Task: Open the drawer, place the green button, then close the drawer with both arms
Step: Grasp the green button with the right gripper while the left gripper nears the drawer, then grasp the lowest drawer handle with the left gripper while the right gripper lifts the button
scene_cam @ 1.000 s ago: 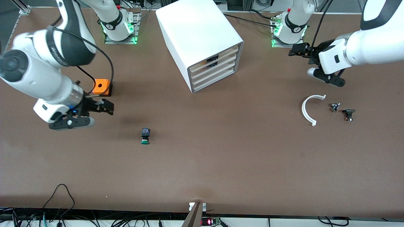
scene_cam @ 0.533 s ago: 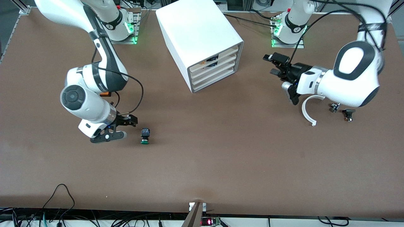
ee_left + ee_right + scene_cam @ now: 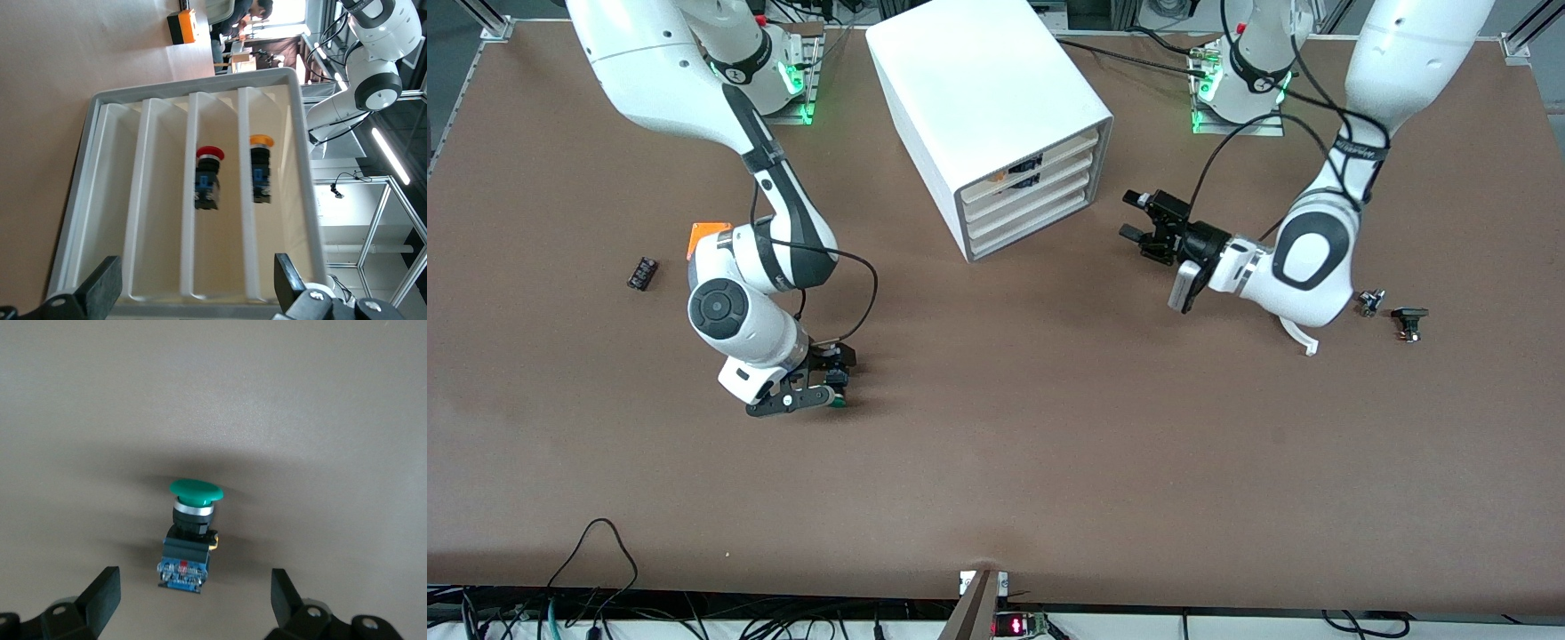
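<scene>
The button [image 3: 193, 520], with a green cap on a black body and a blue end, lies on its side on the brown table, nearer the front camera than the cabinet [image 3: 987, 98]. My right gripper [image 3: 195, 593] is open just over it, and its fingers flank the blue end without touching. In the front view the right gripper [image 3: 831, 378] hides most of the button [image 3: 838, 402]. My left gripper [image 3: 1134, 216] is open in front of the cabinet and faces its drawers. The lowest drawer [image 3: 1032, 228] is shut. In the left wrist view the drawer [image 3: 120, 200] sits ahead of the left gripper [image 3: 197, 283].
An orange cube [image 3: 707, 236] peeks out beside the right arm, with a small black part [image 3: 642, 272] toward that end. A white curved piece [image 3: 1303, 338] and two small parts [image 3: 1371, 302] [image 3: 1409, 320] lie by the left arm. The upper drawers hold a red button [image 3: 208, 177] and an orange one [image 3: 261, 170].
The right gripper swept in from the right arm's end and came down over the button. The left gripper moved in toward the cabinet's front. Both stayed open.
</scene>
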`<state>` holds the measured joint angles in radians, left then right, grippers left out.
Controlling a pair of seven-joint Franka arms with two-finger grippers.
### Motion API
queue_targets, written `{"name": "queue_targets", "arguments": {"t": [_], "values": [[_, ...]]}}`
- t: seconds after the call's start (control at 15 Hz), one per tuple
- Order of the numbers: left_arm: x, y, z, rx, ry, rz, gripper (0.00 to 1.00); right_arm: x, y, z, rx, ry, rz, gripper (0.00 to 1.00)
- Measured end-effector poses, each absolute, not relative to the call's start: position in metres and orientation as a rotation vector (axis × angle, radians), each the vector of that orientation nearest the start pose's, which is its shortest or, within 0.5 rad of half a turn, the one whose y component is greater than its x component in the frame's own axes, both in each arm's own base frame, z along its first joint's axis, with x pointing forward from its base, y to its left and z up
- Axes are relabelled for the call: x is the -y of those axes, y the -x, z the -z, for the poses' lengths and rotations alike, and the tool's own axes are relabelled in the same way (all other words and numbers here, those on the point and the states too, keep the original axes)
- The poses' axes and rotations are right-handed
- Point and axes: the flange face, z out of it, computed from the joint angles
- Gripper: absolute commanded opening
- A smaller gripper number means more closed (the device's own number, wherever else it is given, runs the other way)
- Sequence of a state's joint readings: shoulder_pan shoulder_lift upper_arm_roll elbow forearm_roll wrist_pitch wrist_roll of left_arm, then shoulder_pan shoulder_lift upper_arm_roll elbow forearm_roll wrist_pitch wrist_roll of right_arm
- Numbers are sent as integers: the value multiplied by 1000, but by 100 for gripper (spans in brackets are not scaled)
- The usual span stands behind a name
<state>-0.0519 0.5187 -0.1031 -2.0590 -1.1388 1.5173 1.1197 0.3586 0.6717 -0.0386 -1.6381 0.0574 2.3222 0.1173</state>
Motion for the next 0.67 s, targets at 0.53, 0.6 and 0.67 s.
{"name": "queue_targets", "arguments": {"t": [0.53,0.6,0.67], "values": [[239,-446,-114,515,-1588,306,86,-229,-649,-184,160,3091,4,88],[241,-441,-111,503,-1597,310,83,-229,-649,-184,143,3089,2,77],[246,-434,-108,491,-1595,316,82,-229,-650,-185,125,3090,3,65]]}}
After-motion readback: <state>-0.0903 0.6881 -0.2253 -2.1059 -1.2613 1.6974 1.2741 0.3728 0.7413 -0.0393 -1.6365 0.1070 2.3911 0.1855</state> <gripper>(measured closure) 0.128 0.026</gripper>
